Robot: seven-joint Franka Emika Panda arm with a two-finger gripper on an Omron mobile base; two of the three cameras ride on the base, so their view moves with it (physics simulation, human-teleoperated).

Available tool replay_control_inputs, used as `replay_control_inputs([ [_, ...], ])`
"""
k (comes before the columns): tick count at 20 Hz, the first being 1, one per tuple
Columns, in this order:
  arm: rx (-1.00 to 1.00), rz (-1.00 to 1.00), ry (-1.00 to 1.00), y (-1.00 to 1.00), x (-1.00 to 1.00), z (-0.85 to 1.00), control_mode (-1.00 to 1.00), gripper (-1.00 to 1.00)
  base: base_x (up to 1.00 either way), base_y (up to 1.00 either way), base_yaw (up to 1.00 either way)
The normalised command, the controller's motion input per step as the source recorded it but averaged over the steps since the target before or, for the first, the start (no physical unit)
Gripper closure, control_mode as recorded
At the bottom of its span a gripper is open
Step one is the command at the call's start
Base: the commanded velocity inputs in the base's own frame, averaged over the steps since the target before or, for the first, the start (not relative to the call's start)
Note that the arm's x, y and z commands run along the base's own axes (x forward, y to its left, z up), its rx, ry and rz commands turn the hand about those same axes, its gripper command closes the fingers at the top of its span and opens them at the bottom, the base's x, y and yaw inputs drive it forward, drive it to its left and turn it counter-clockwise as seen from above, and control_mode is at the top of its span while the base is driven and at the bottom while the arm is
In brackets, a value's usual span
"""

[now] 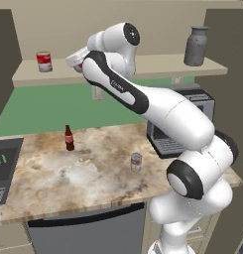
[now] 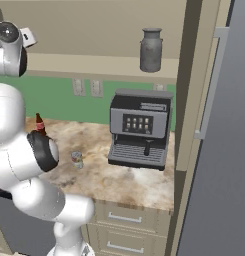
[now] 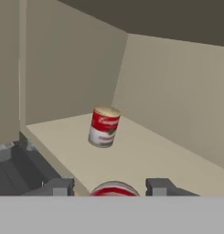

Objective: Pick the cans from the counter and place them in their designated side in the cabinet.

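Nearest to us, on the marbled tabletop, one can with a greyish label stands upright, close to the front edge and just left of the coffee machine. A slim brown bottle stands further back, with open stone between them. Higher up, our gripper is raised to the cabinet shelf, and its jaws hold a red-and-white can between them. Beyond it, a second red-and-white can stands on the shelf near the left wall, with free board around it. A grey jug stands far right.
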Motion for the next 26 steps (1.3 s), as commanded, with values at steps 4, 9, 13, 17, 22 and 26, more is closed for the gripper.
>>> replay_control_inputs([
  [4,0.0,0.0,0.0,0.19,0.39,-0.03,-1.0,1.0,0.0,0.0,0.0],
  [9,0.0,0.0,0.02,0.18,0.38,-0.05,-1.0,1.0,0.0,0.0,0.0],
  [13,0.0,0.0,0.07,0.21,0.35,-0.03,-1.0,1.0,0.0,0.0,0.0],
  [17,0.0,0.0,0.08,0.2,0.35,-0.02,-1.0,1.0,0.0,0.0,0.0],
  [22,0.0,0.0,0.05,0.17,0.34,-0.05,-1.0,1.0,0.0,0.0,0.0],
  [26,0.0,0.0,0.0,0.16,0.31,-0.12,-1.0,1.0,0.0,0.0,0.0],
])
